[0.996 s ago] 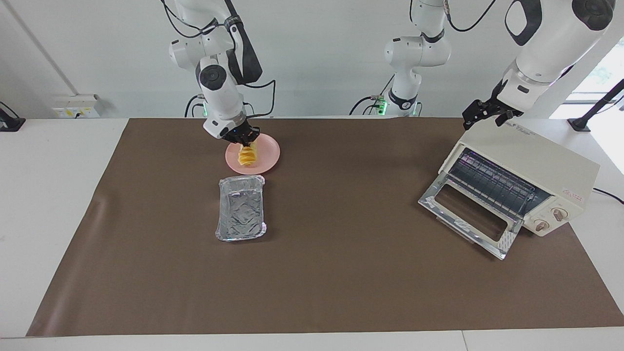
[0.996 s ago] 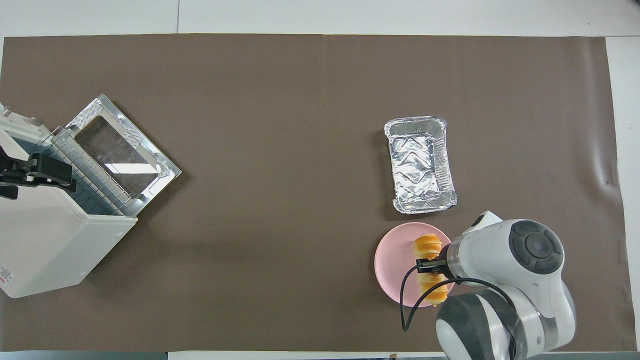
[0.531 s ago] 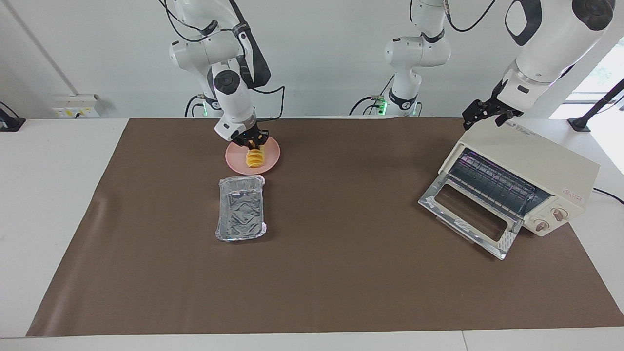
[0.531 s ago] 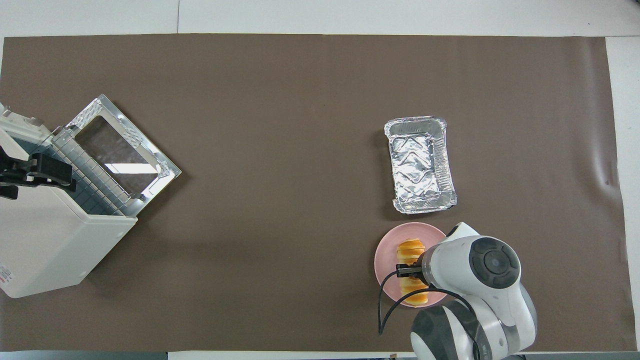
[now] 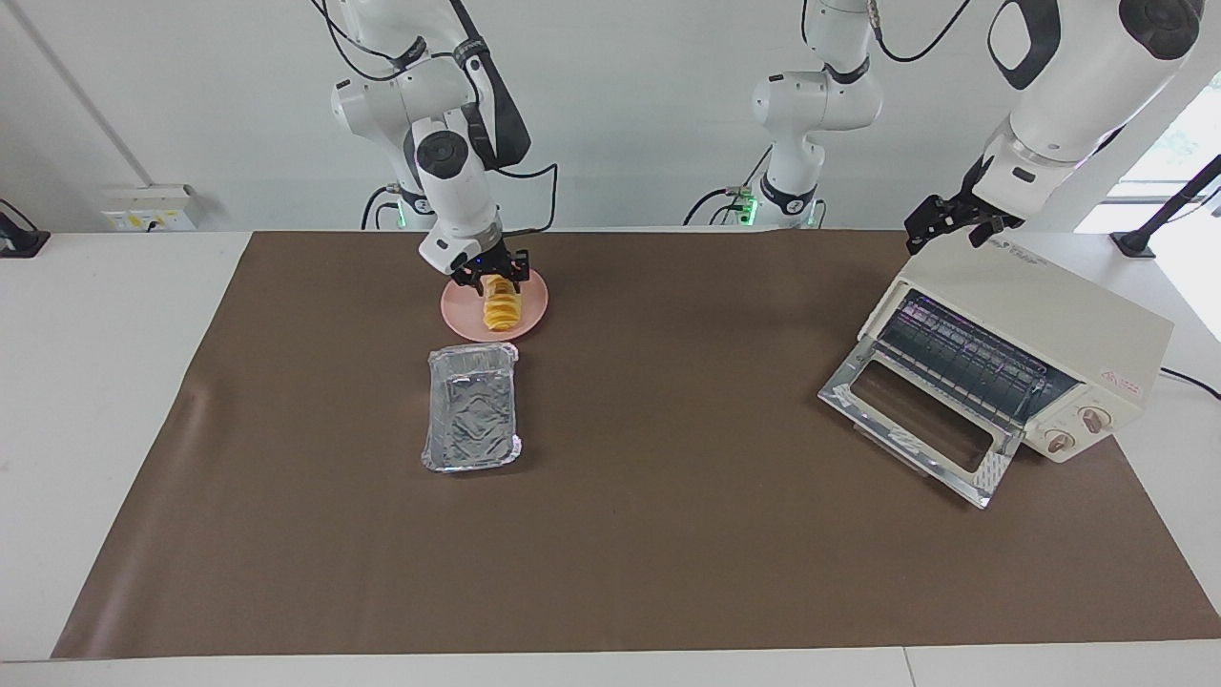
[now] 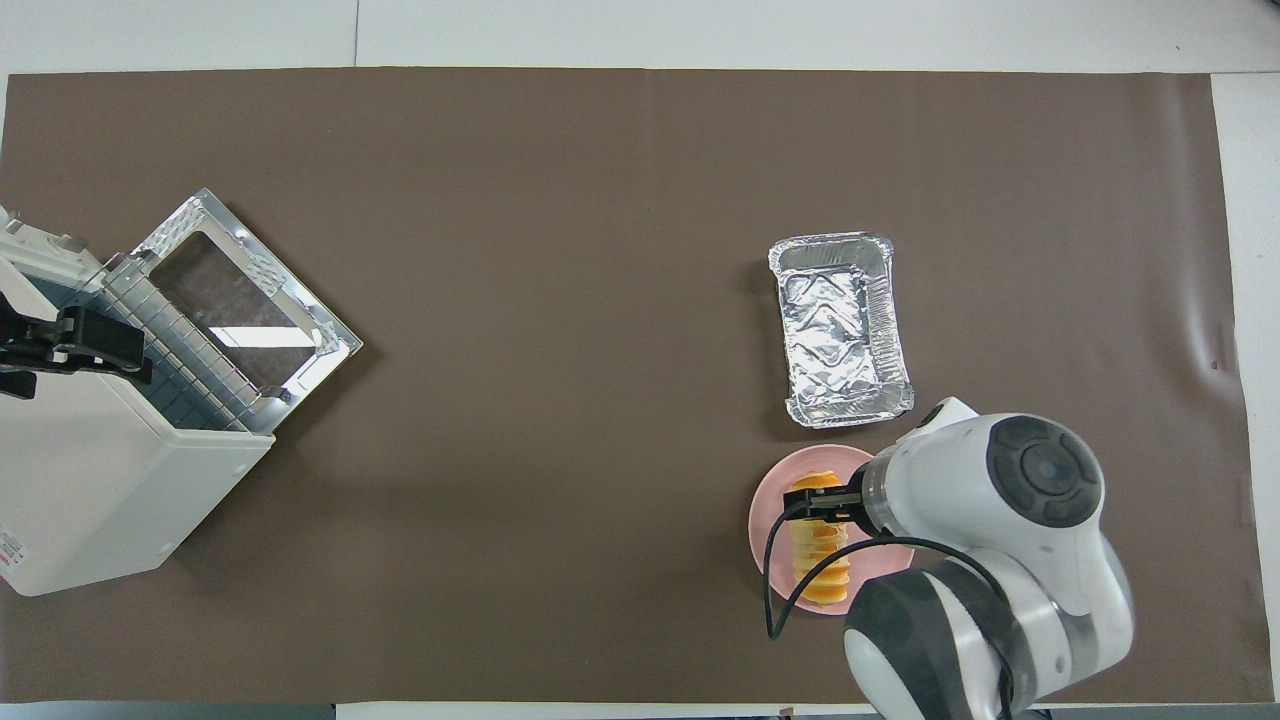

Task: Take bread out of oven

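The bread (image 5: 502, 310) lies on the pink plate (image 5: 458, 310), near the robots toward the right arm's end; in the overhead view the bread (image 6: 825, 570) lies lengthwise on the plate (image 6: 770, 520). My right gripper (image 5: 492, 277) is open just above the bread, empty; it also shows in the overhead view (image 6: 818, 500). The oven (image 5: 1040, 334) stands at the left arm's end with its door (image 5: 916, 429) folded down and its wire rack bare. My left gripper (image 5: 940, 224) waits at the oven's top edge (image 6: 75, 345).
An empty silver foil tray (image 5: 472, 408) lies just beyond the plate, farther from the robots; it also shows in the overhead view (image 6: 842, 328). The oven's open door (image 6: 240, 300) juts out over the brown mat (image 5: 668, 496). The left arm's base (image 5: 792, 191) stands at the table's robot end.
My right gripper lowered the bread onto the pink plate, let it go and rose a little. The left arm has not moved.
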### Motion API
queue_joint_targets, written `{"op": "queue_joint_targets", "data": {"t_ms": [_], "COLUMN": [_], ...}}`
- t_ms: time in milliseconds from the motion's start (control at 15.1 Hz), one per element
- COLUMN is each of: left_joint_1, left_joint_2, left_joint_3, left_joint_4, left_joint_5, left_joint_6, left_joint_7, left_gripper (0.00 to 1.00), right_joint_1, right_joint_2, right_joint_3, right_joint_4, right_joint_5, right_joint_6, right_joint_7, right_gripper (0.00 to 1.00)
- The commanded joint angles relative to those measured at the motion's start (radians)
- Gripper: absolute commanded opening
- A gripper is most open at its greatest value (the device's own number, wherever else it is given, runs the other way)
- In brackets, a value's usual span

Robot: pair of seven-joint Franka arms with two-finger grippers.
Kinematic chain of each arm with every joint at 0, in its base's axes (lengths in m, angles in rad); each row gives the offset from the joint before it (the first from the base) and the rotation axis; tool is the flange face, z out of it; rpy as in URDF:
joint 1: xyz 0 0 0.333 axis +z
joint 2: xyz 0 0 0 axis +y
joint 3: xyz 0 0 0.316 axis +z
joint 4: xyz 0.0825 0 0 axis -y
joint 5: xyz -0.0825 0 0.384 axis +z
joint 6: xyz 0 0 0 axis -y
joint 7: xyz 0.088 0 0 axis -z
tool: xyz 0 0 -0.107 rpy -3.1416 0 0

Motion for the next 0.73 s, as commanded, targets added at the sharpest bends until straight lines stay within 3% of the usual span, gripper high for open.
{"op": "queue_joint_targets", "data": {"t_ms": [0, 332, 664], "left_joint_1": [0.005, 0.005, 0.005], "left_joint_2": [-0.003, -0.003, -0.003], "left_joint_3": [-0.002, -0.002, -0.002], "left_joint_4": [0.011, 0.011, 0.011], "left_joint_5": [0.011, 0.011, 0.011], "left_joint_6": [-0.019, -0.019, -0.019], "left_joint_7": [0.0, 0.0, 0.0], "left_gripper": [1.0, 1.0, 1.0], "right_joint_1": [-0.064, -0.174, -0.202], "right_joint_2": [0.017, 0.081, 0.202], "right_joint_3": [0.004, 0.006, -0.002], "right_joint_4": [0.13, 0.339, 0.546], "right_joint_5": [-0.087, -0.195, -0.131], "right_joint_6": [-0.072, -0.155, -0.315], "right_joint_7": [-0.107, -0.314, -0.255], "right_gripper": [1.0, 1.0, 1.0]}}
